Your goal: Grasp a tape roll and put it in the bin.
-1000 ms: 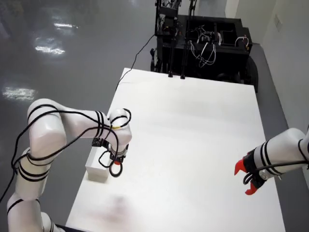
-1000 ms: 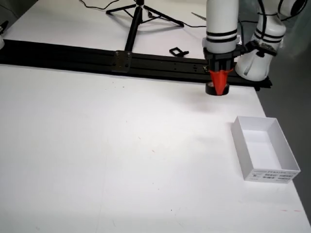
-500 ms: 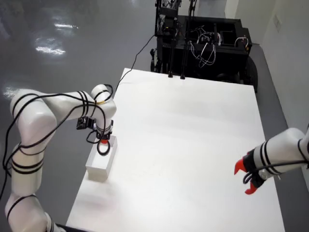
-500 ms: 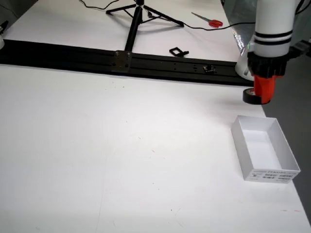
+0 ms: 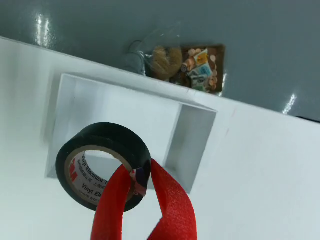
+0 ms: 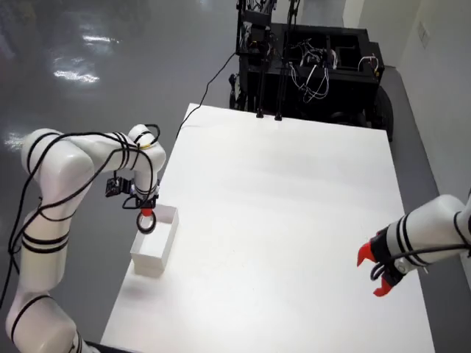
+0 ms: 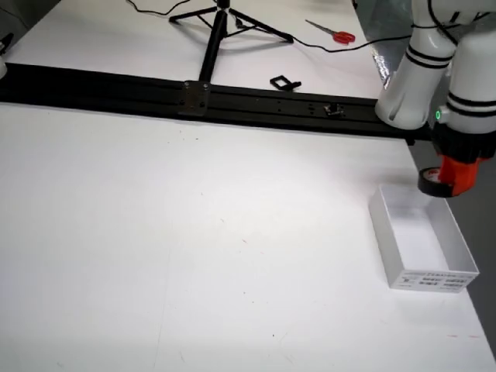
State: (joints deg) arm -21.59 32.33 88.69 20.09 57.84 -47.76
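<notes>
tape roll (image 5: pixel 102 165) core: "3M", "Vinyl Ele…" | bin (image 7: pixel 425 280) label: unreadable

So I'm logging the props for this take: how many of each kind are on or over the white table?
Tape roll: 1, held in the gripper
Bin: 1
Total: 2

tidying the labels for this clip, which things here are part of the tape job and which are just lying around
Part of the job:
- black tape roll, held by the pincer
- white bin, open, just below the roll

Just lying about:
- red-handled scissors
- tripod
- black rail
- bag of small items on the floor
</notes>
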